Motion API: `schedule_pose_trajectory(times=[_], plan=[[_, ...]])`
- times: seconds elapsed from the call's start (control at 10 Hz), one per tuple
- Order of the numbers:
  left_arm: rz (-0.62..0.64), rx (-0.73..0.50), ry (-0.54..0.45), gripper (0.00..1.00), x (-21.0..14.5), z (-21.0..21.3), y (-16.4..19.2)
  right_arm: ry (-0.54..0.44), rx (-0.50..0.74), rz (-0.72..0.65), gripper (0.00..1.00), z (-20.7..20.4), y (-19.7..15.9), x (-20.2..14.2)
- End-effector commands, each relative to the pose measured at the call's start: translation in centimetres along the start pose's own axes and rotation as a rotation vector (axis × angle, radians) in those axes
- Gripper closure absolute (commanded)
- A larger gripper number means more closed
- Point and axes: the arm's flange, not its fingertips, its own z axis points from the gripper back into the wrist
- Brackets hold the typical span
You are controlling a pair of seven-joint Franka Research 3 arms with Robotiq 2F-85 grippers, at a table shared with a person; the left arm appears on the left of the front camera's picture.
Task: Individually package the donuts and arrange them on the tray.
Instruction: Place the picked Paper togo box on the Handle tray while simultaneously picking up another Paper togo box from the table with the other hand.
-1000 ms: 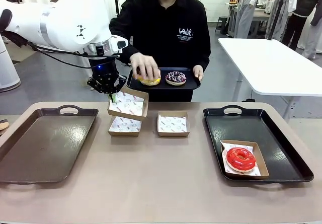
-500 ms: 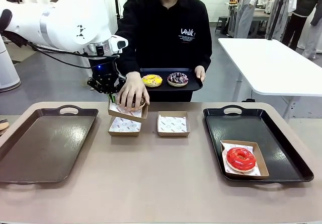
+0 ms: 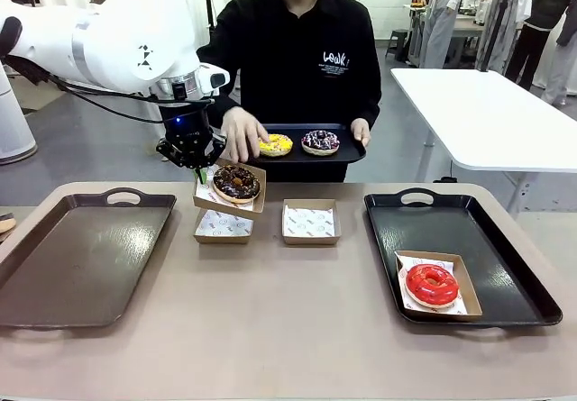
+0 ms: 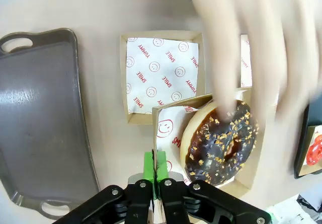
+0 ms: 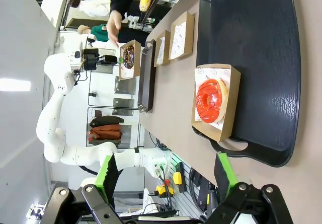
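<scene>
Clenched on one edge of a paper-lined box (image 3: 227, 207), the left gripper (image 3: 198, 174) holds it lifted above the table (image 3: 288, 329). The chocolate donut (image 3: 236, 183) lies inside this box, just beside the fingertips.

I judge the step in hand is to carry the filled box to a tray. To do it well, the arm should first wait until the person's hand (image 3: 242, 131), just beyond the gripper, is away. In the wrist view this hand is blurred, so I cannot tell if it touches the donut. The grip is only on one thin wall and the donut's weight sits away from the pads, so the box may sag. A slow, level move and a flat landing would probably be safest.

The donut has a glossy dark brown glaze with small pale crumbs on top, and pale dough shows at its side. It fills most of the box.

Directly below the gripper stands an empty box (image 3: 224, 225), with a second one (image 3: 309, 223) beside it. Past the gripper, the person holds a small tray (image 3: 352, 155) with a yellow donut (image 3: 275, 144) and a sprinkled donut (image 3: 319, 141). A brown tray (image 3: 81, 266) lies near the gripper, on its outer side. Well apart, on the opposite side, a black tray (image 3: 478, 230) carries the boxed red donut (image 3: 431, 284). The right gripper (image 5: 166, 176) hangs near it, jaws wide and holding nothing.
</scene>
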Motion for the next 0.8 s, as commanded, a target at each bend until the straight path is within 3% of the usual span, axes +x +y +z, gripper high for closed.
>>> schedule_pose_trajectory(times=[0.0, 0.7], plan=[[0.014, -0.003, -0.004, 1.00, -0.41, 0.21, 0.15, 0.002, 0.011, -0.015, 0.00, 0.03, -0.03, -0.05], [0.014, -0.003, -0.004, 1.00, -0.41, 0.21, 0.15, 0.002, 0.011, -0.015, 0.00, 0.03, -0.03, -0.05]])
